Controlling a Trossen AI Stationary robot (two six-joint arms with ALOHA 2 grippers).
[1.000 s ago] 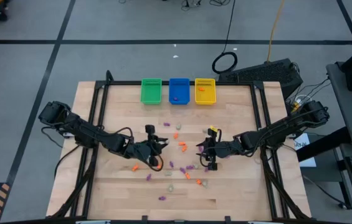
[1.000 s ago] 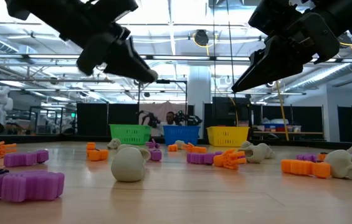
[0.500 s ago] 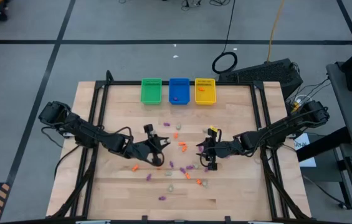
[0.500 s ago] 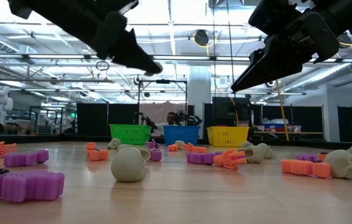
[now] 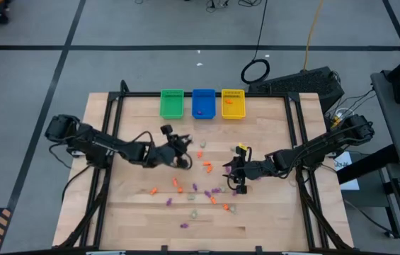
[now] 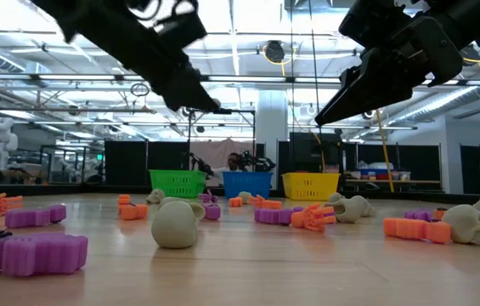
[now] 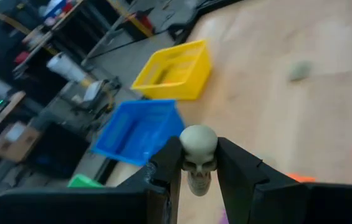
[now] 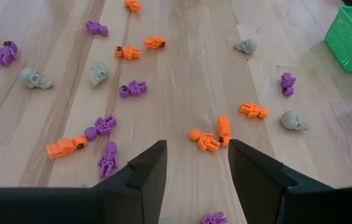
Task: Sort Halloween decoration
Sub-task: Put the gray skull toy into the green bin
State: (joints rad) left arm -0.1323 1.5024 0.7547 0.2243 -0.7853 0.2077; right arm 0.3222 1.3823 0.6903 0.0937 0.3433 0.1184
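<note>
Wooden table [image 5: 270, 219] under workshop lights, scattered with Halloween decoration [image 8: 132, 88]: tiny orange, purple and pale trinkets strewn across its middle. Above them the left gripper [image 7: 199, 163] is clamped on a pale skull [image 7: 198, 148], pinched between both dark fingers [image 7: 238, 165] and lifted clear of the wood, on the table's left-centre, with the blue bin [image 7: 137, 132] and yellow bin [image 7: 173, 70] ahead of it. On the right of the table, the right gripper [image 8: 197, 163] hangs over the trinkets with fingers apart, holding nothing. Along the far edge sit the green bin [image 5: 172, 103], blue and yellow bins in a row
</note>
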